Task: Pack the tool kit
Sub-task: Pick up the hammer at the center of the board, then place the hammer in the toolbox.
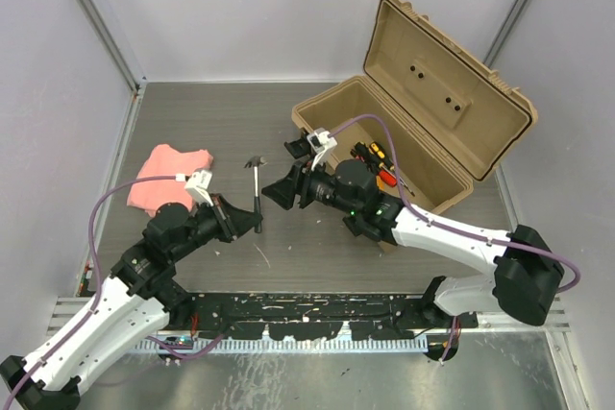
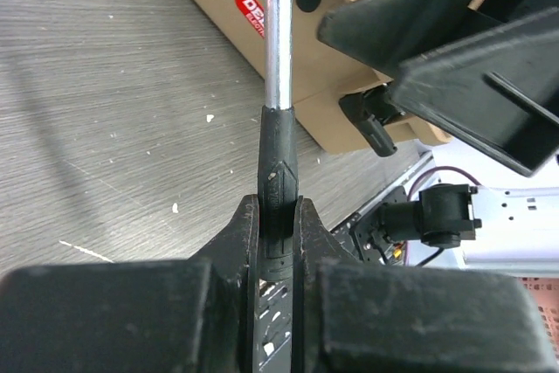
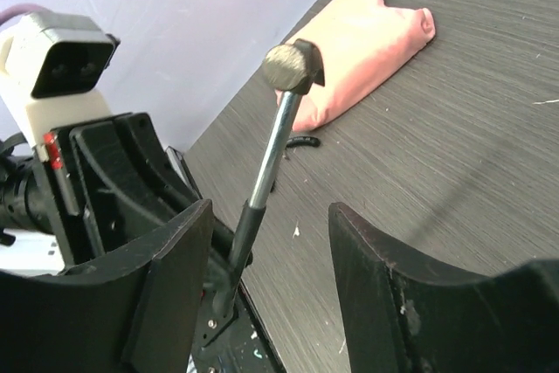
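L gripper [image 2: 278, 216]: jaws clamped on hammer [image 3: 274, 137] grip end, shaft pointing away from it, head free. R gripper [image 3: 269, 216]: jaws apart, empty, shaft just ahead, in line w/ their gap. R gripper nearer open case [image 1: 332, 108], so prob. handover.

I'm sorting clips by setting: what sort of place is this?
Likely a robot lab test cell: blank pale walls with metal corner posts enclose a grey table, with a left arm and right arm mounted at its near edge.
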